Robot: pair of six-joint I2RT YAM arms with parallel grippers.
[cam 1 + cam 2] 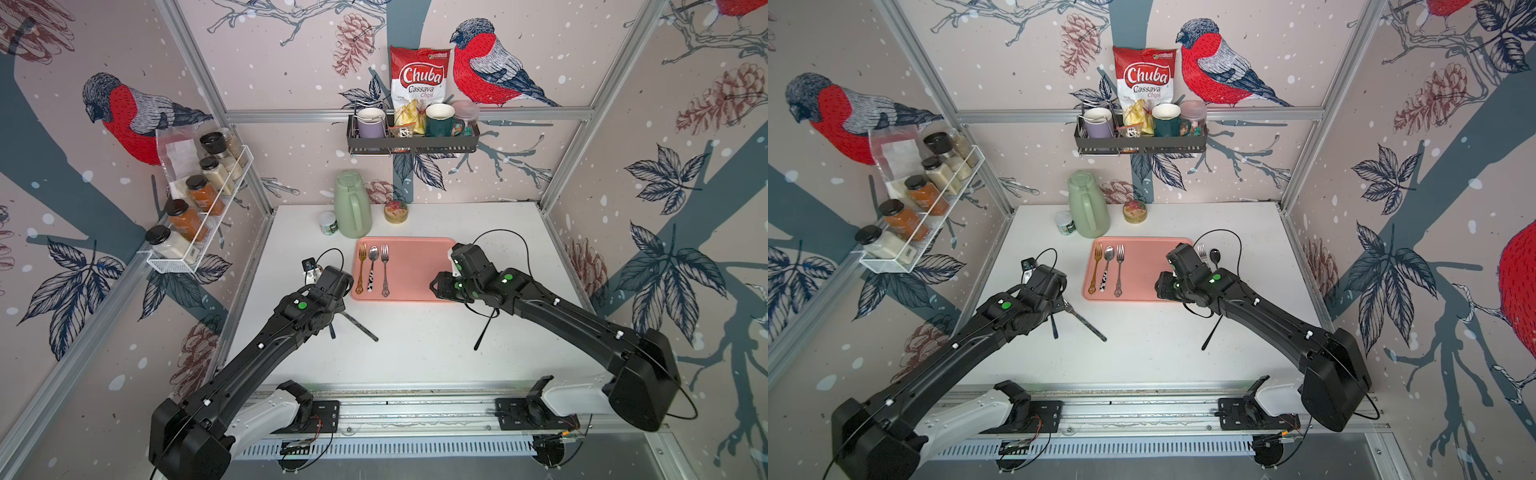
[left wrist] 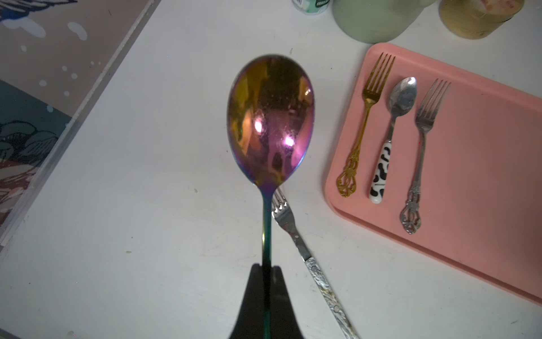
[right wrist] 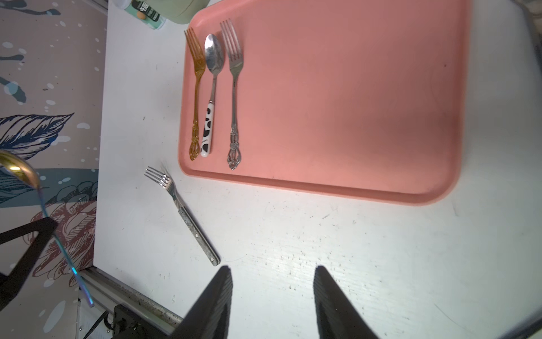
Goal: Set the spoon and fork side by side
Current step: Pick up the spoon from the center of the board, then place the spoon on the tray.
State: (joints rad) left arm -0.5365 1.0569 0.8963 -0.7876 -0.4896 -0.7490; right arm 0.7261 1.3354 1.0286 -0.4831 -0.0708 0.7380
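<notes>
My left gripper [image 2: 267,268] is shut on the thin handle of an iridescent purple-gold spoon [image 2: 269,117], which is held off the white table with its bowl pointing toward the back wall. Its handle end [image 1: 331,330] sticks out below the left wrist in both top views. The right wrist view catches the same spoon [image 3: 20,170] at its edge. A silver fork [image 2: 305,255] with a mottled handle lies slanted on the table beside the spoon, left of the pink tray's front corner [image 1: 361,328] [image 3: 181,211]. My right gripper [image 3: 272,270] is open and empty above bare table in front of the tray [image 1: 438,286].
The pink tray [image 1: 415,257] carries a gold fork [image 1: 362,266], a cow-patterned spoon [image 1: 372,268] and a silver ornate fork [image 1: 385,270] in a row. A green jug [image 1: 352,205], a small jar [image 1: 328,223] and a tin [image 1: 395,212] stand behind it. Another fork [image 1: 1202,251] and a black spoon [image 1: 1214,255] show behind the right arm.
</notes>
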